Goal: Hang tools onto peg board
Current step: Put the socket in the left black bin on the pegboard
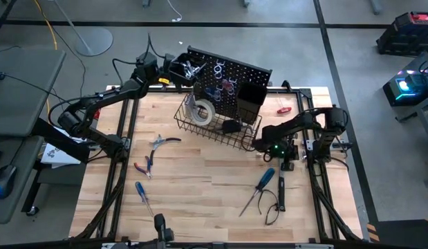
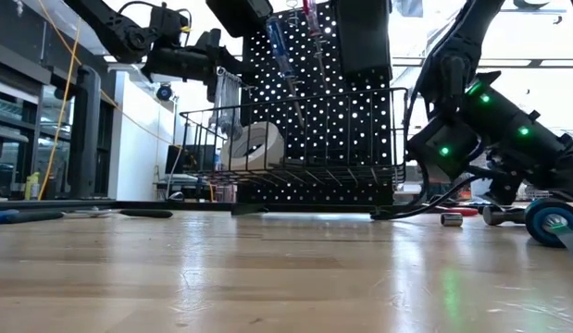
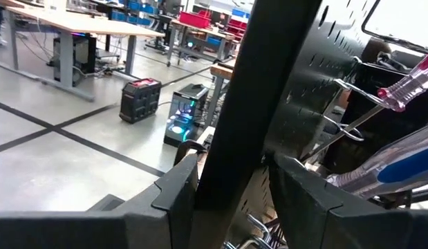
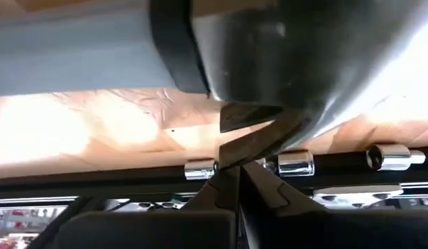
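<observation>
While the left gripper (image 1: 173, 68) reached the peg board's (image 1: 231, 75) top left edge, we saw the right gripper (image 1: 257, 142) low by the wire basket (image 1: 217, 128).

On the left, its half-parted fingers (image 3: 178, 187) straddled the board's edge; whether they gripped it we could not tell. Pliers (image 1: 146, 164) and a blue screwdriver (image 1: 142, 196) lay on the table (image 1: 200, 200); the tape roll (image 1: 201, 111) sat in the basket. Rightward, another blue screwdriver (image 1: 261, 185) lay before the right gripper, closed tight and empty.
</observation>
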You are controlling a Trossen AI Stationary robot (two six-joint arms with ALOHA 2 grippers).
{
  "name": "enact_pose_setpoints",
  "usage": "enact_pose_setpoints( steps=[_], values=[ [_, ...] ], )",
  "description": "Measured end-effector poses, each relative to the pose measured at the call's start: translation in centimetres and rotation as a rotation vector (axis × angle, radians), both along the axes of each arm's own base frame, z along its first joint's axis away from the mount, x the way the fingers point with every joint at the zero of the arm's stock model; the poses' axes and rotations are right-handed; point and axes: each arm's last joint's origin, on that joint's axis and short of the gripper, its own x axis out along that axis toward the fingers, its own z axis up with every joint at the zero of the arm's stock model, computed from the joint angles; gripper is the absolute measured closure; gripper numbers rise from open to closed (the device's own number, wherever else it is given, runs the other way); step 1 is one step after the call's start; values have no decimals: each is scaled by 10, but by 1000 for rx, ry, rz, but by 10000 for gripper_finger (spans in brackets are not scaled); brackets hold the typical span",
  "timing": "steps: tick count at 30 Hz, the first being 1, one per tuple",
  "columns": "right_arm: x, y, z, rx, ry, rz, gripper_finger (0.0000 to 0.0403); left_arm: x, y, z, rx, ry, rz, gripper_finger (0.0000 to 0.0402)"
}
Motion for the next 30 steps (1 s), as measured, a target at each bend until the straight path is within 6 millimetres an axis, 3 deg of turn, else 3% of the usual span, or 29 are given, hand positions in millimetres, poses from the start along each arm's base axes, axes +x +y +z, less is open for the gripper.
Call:
enact_pose_setpoints(
  steps=[13, 21, 30],
  values=[
    [32, -23, 16, -115, -148, 35, 403, -20, 18, 1, 24, 0, 98, 245],
    [16, -31, 23, -139, 14, -78, 403, -30, 25, 1, -7, -11, 104, 246],
    [6, -51, 22, -185, 60, -214, 403, -30, 24, 1, -5, -11, 76, 246]
  ],
)
